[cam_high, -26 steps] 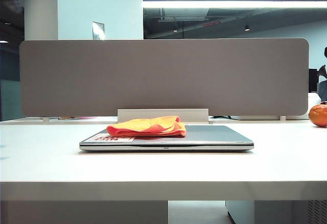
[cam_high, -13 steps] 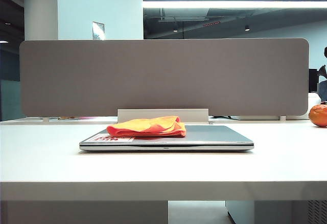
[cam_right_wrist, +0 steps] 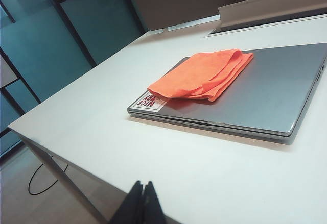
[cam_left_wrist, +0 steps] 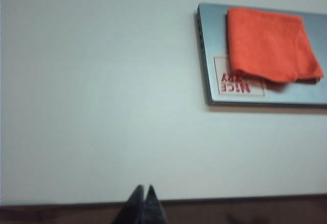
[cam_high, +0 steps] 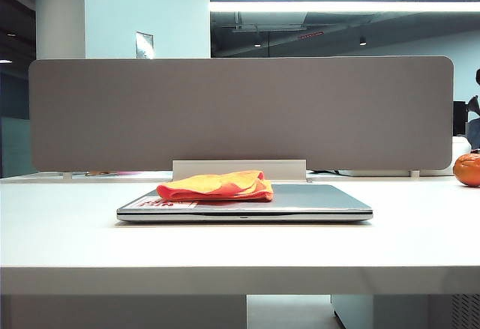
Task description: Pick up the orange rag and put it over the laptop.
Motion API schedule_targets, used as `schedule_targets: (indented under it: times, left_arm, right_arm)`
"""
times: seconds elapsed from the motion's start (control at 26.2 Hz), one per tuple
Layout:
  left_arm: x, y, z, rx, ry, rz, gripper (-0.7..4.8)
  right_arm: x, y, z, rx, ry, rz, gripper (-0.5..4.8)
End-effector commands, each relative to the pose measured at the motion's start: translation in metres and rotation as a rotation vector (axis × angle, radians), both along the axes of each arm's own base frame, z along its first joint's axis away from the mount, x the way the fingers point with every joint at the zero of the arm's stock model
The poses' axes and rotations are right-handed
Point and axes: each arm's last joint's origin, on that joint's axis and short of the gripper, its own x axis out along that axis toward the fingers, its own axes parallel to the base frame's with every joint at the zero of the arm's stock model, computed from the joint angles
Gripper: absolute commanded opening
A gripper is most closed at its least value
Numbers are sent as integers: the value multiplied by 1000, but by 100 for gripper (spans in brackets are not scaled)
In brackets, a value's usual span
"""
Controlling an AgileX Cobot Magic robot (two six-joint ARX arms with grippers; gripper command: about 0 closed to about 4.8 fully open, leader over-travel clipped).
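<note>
The orange rag (cam_high: 216, 186) lies folded on the closed silver laptop (cam_high: 315, 203), over the left half of its lid, next to the white-and-red sticker (cam_high: 159, 203). The left wrist view shows the rag (cam_left_wrist: 271, 43) on the laptop (cam_left_wrist: 207, 71) from above. My left gripper (cam_left_wrist: 144, 188) is shut and empty, at the table's near edge, well away from the laptop. The right wrist view shows the rag (cam_right_wrist: 202, 75) on the laptop (cam_right_wrist: 265, 99). My right gripper (cam_right_wrist: 142, 183) is shut and empty, back at the table's edge. Neither gripper appears in the exterior view.
A grey divider panel (cam_high: 240, 112) stands behind the laptop, with a white strip (cam_high: 238, 169) at its foot. A round glossy orange object (cam_high: 467, 169) sits at the far right of the white table (cam_high: 240, 246).
</note>
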Motion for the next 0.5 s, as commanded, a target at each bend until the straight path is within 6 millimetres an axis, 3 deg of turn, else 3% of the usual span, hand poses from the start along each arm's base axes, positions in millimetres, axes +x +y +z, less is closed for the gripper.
schedule_targets:
  times: [0.04, 0.38, 0.5]
  left_arm:
    - [-8, 2, 1, 54, -12, 10, -6]
    - [-12, 3, 2, 54, -38, 17, -6]
    - [-1, 2, -12, 50, -68, 21, -6]
  right_arm:
    - [0, 0, 0, -3, -13, -2, -5]
    - [0, 0, 0, -3, -13, -2, -5]
    - [0, 0, 0, -3, -13, -2, -5]
